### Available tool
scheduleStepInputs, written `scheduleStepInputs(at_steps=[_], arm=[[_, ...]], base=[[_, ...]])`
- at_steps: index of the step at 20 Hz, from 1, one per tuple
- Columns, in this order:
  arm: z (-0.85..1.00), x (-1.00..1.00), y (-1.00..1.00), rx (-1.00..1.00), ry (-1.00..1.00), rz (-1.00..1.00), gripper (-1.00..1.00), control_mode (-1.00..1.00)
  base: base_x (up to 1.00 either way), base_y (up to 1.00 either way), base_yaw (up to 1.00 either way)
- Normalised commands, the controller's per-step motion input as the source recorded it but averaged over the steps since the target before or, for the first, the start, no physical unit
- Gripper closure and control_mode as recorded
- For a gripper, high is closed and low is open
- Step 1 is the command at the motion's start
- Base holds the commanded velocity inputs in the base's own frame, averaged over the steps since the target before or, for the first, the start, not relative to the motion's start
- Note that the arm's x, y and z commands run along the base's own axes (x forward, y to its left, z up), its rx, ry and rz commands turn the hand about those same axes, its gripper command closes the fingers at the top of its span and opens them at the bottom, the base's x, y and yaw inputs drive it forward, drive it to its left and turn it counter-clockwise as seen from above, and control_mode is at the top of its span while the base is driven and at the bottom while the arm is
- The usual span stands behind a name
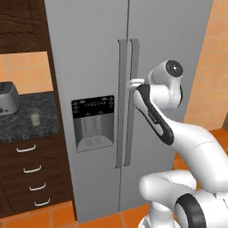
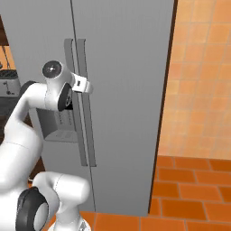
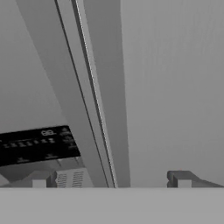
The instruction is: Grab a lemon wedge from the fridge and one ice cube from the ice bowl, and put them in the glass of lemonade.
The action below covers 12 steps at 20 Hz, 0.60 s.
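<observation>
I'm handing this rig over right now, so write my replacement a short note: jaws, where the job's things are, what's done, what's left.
Gripper: jaws open, holding nothing, short of the handles in the middle of the fridge, straddling them in the hand view.
Fridge: both doors shut; the dispenser panel is on the left door.
Glass of lemonade: on the dark counter left of the fridge, in front of the toaster.
Done: the arm has come near the handles.
Left: open a door, take a lemon wedge, fetch an ice cube, put both in the glass. Wedge and ice bowl are not yet located.
</observation>
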Motion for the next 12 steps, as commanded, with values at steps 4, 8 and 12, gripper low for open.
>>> scheduleStepInputs(at_steps=[4, 8, 12], arm=[[-0.03, 0.38, -0.05, -0.12, 0.01, 0.06, -1.00, -1.00], [-0.25, 0.46, 0.00, -0.02, -0.02, 0.02, -1.00, -1.00], [-0.37, 0.59, 0.00, 0.00, -0.02, 0.00, -1.00, -1.00]], base=[[0.00, 0.00, 0.00], [0.00, 0.00, 0.00], [0.00, 0.00, 0.00]])
